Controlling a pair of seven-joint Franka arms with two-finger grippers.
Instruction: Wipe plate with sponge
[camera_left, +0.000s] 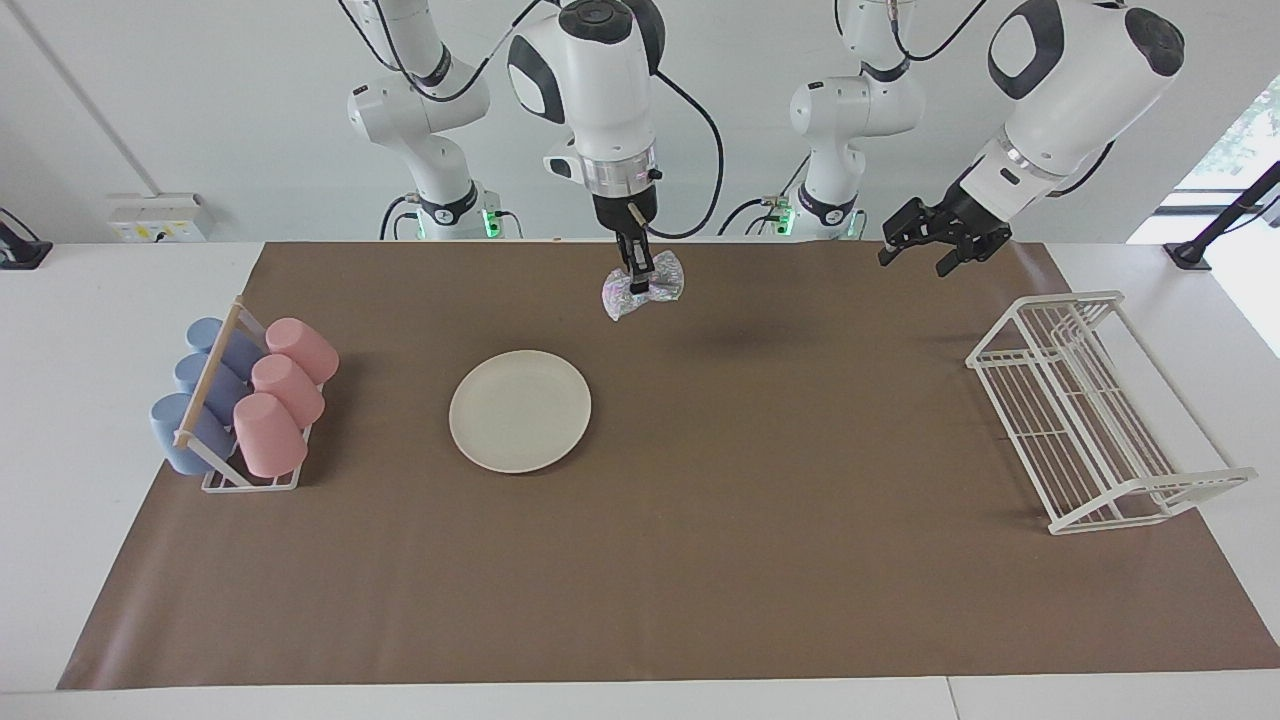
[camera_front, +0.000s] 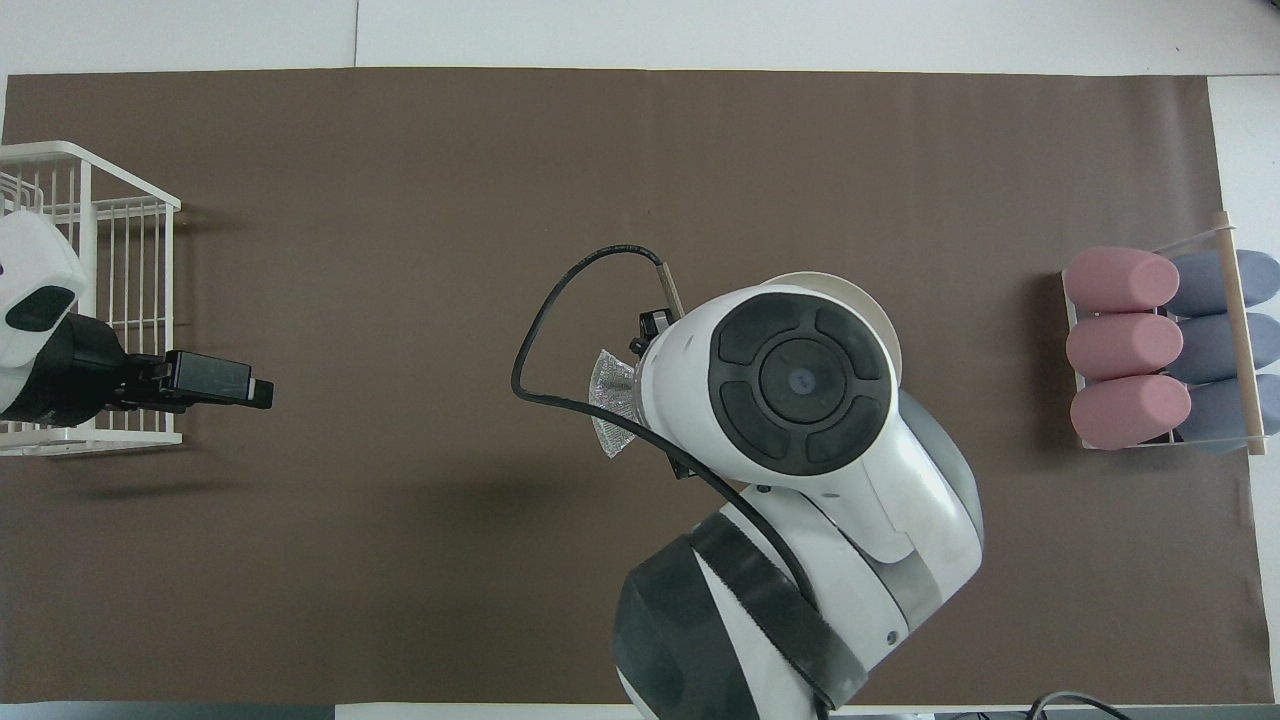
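Observation:
The cream-white plate (camera_left: 520, 410) lies flat on the brown mat, toward the right arm's end. In the overhead view only a sliver of its rim (camera_front: 868, 297) shows past the right arm. My right gripper (camera_left: 640, 282) is shut on the silvery wrinkly sponge (camera_left: 645, 288) and holds it in the air over the bare mat beside the plate, not touching it. The sponge also shows in the overhead view (camera_front: 612, 400); the gripper itself is hidden there under its wrist. My left gripper (camera_left: 916, 260) is open and empty, raised near the wire rack, and shows in the overhead view (camera_front: 235, 385).
A cup rack (camera_left: 212, 478) with pink and blue cups stands at the right arm's end (camera_front: 1240, 330). A white wire dish rack (camera_left: 1090, 410) stands at the left arm's end (camera_front: 100, 210). The brown mat (camera_left: 700, 560) covers the table.

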